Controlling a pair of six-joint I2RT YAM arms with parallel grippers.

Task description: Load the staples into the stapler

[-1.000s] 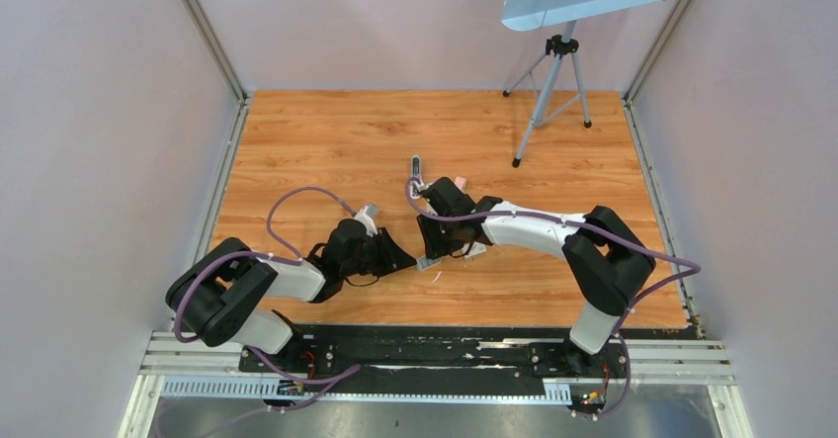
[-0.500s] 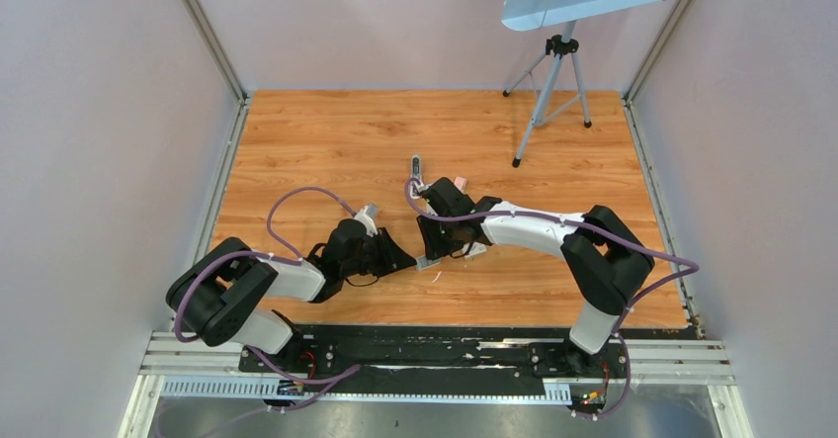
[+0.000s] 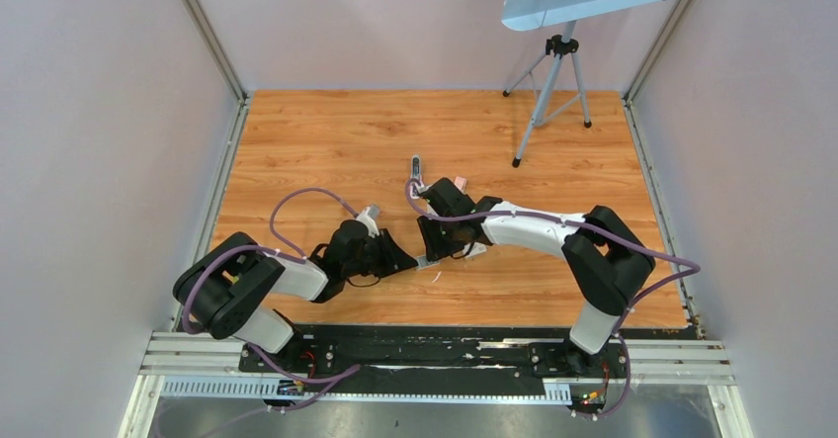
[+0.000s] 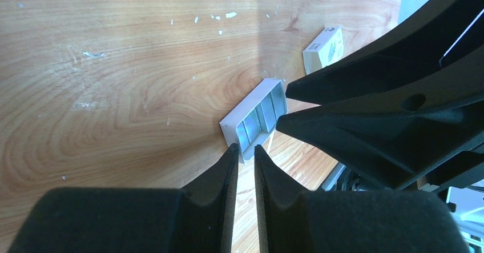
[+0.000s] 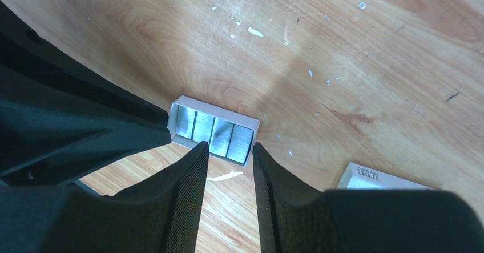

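The tray (image 5: 181, 102) lies on the table (image 3: 326, 131) with the staples (image 5: 212, 132) in a row inside it. The left gripper (image 4: 245, 150) sits just beside 1 end, the right gripper (image 5: 229, 150) just beside its long side, and a small box (image 5: 376, 179) lies near on the right. Farther back, well apart, lies the stapler (image 3: 416, 169), a small piece (image 3: 460, 183) to its right and a tripod (image 3: 549, 82) at the rear right.

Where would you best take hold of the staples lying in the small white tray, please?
Probably from straight above: the staples lie side by side in the open-topped white tray, walled all round. Pinch one strip across its width, at the seams beside it.
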